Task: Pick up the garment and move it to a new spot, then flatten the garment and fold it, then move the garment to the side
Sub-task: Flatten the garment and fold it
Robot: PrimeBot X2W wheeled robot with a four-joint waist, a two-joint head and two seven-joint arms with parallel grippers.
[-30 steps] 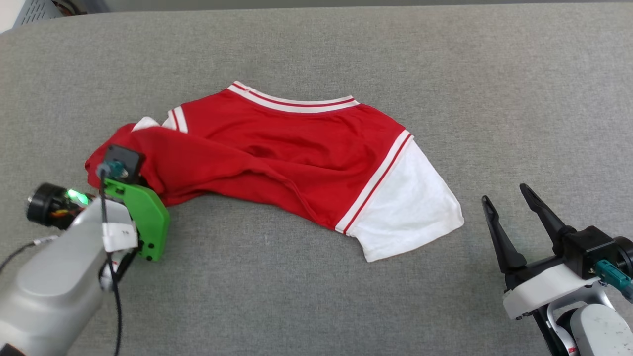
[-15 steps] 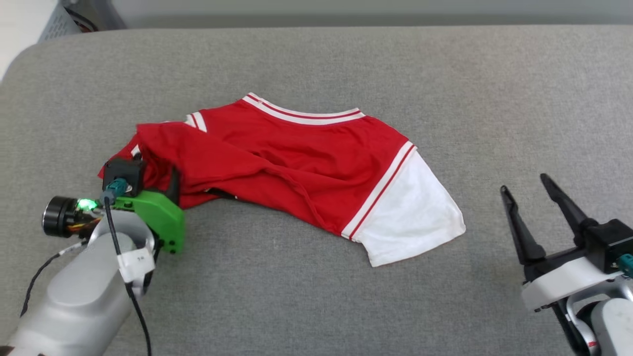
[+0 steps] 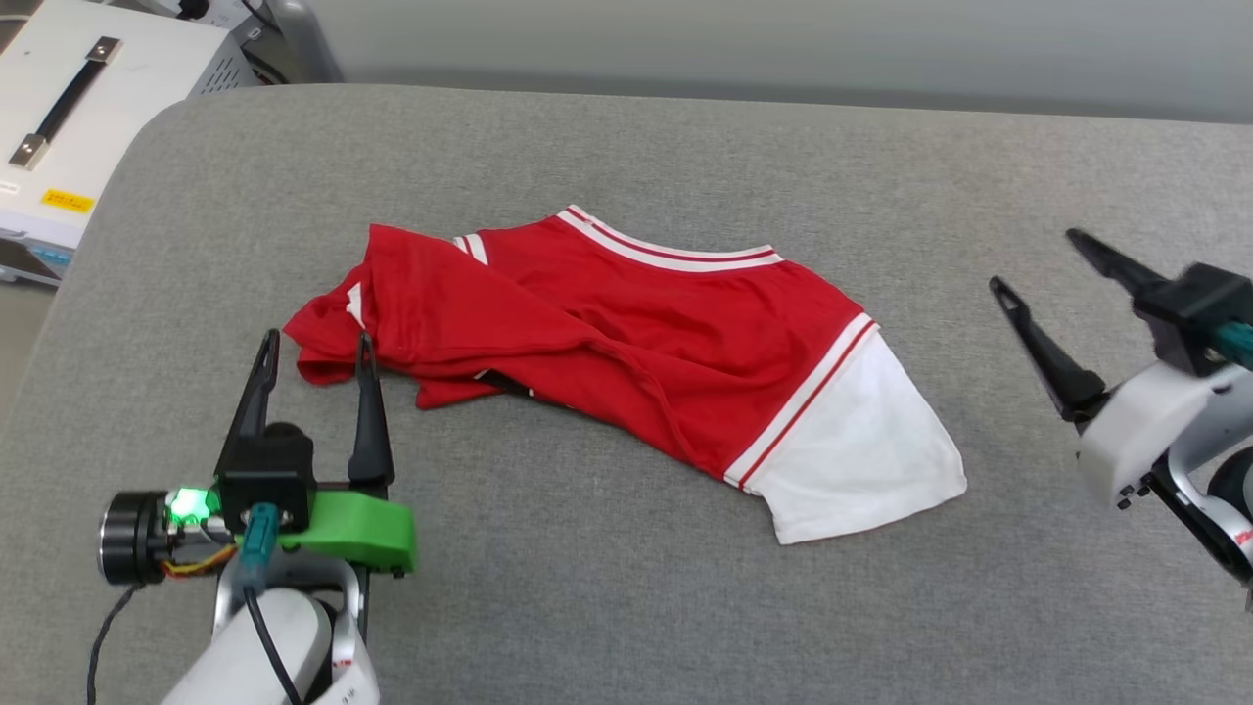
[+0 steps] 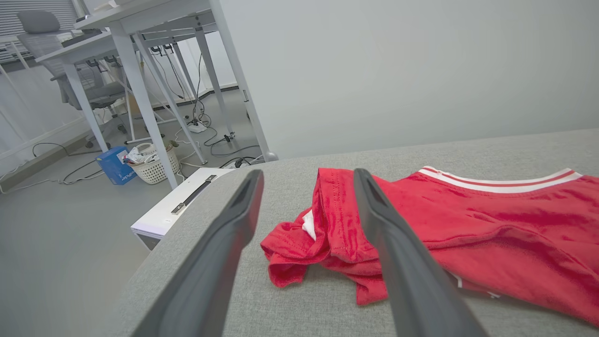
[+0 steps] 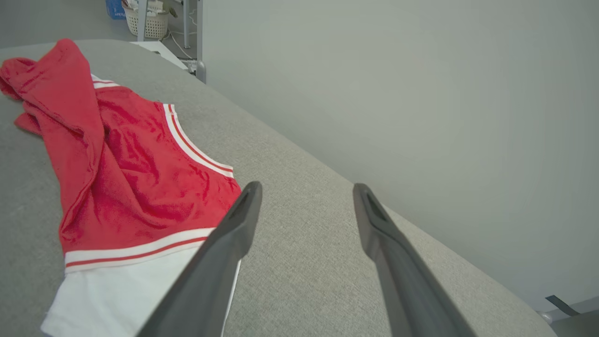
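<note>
Shirt's sitting roughly mid-table right now. The garment lies on the grey padded surface, not flat at all. Its left side is flopped over onto itself in a bunched red wad, while the white sleeve on the other side is spread out pretty cleanly and the striped neckline faces the far edge.

The left gripper is rising well above the table near that bunched corner, fingers spread wide with nothing between them. The tips are clear of the fabric. The right gripper is also wide open and empty, raised off to the right, well clear of the sleeve.

My read is that the shirt is resting at its new spot and flattening is up next. That would explain both arms flanking it, one per side, ready to grab edges and pull the fold out. The thin fabric looks like it'll slide and rumple easily.
</note>
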